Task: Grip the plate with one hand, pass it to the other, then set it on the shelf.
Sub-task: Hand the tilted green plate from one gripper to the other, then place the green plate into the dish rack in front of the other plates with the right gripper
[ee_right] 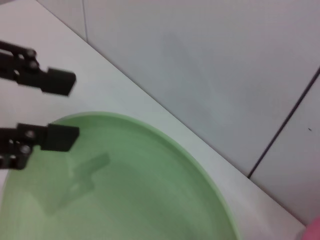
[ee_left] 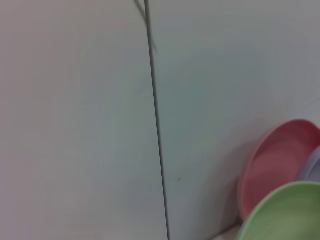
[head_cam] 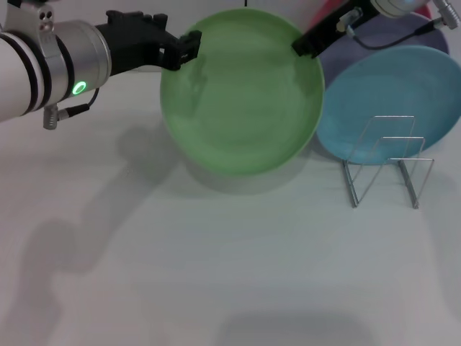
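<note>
Head view is showing us the left gripper reaching in from the left at the light-green plate's upper left rim. In the right wrist view its fingers are standing apart, released, one over the plate's face and one beyond the rim, so it is not clamping anything.

The plate is hanging tilted above the white surface, throwing a shadow beneath it, between the two arms. We are seeing it as round, matte and plain, with a shallow raised rim.

At its upper right rim the right gripper is meeting the edge; since the plate is hanging in the air, we are judging that this gripper is grasping it.

Farther right, the light-blue plate is standing in the wire dish rack.
</note>
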You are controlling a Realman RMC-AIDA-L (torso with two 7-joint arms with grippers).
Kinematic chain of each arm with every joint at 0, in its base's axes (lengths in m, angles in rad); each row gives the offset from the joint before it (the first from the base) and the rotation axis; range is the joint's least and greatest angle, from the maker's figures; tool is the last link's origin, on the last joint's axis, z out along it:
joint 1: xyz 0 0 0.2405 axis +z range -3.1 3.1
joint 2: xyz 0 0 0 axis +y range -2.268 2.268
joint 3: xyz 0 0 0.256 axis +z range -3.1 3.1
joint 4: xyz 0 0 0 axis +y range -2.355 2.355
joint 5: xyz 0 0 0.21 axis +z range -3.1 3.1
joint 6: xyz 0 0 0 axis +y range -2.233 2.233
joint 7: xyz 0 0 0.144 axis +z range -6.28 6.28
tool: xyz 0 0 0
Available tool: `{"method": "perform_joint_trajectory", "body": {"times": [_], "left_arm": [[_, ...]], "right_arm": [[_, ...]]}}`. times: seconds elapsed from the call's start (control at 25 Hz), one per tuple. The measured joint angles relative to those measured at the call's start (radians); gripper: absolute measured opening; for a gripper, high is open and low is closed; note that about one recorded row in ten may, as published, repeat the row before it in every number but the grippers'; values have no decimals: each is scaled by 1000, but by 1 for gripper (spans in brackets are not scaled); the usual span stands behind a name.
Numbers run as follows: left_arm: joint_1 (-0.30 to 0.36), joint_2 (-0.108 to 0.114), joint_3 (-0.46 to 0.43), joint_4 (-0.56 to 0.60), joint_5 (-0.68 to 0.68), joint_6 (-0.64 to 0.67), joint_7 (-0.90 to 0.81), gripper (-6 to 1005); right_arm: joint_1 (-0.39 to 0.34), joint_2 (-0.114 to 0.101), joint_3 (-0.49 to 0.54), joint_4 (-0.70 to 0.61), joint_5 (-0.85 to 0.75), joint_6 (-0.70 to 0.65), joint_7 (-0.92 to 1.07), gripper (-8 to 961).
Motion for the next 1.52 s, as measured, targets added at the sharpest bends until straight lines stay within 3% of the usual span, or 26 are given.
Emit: {"method": "perform_joint_trajectory", "body": {"times": [0.32,0.36,0.4,0.48,0.56,0.72,0.96,1.52], "left_arm": [[36,2,-2,-54,9,48,9,706],[82,2,11,-61,8,167,26,721],[82,2,11,-61,8,167,26,736],[133,2,41,-61,6,308,35,766],[179,3,71,-51,5,439,33,796],[188,3,81,-7,4,492,34,856],[192,-1,146,156,-1,660,13,856],[202,-2,209,261,-8,803,-50,856]], "right_arm": [[-31,-4,1,-130,-71,-40,0,24],[-44,-9,1,-196,-75,-68,-5,24],[-49,-13,2,-228,-75,-82,-7,24],[-55,-17,3,-263,-75,-102,-11,24],[-69,-20,5,-383,-75,-168,-37,24],[-75,-21,3,-484,-76,-241,-65,24],[-137,-16,-5,-688,-104,-368,-183,24],[-227,-7,-23,-777,-154,-415,-383,24]]}}
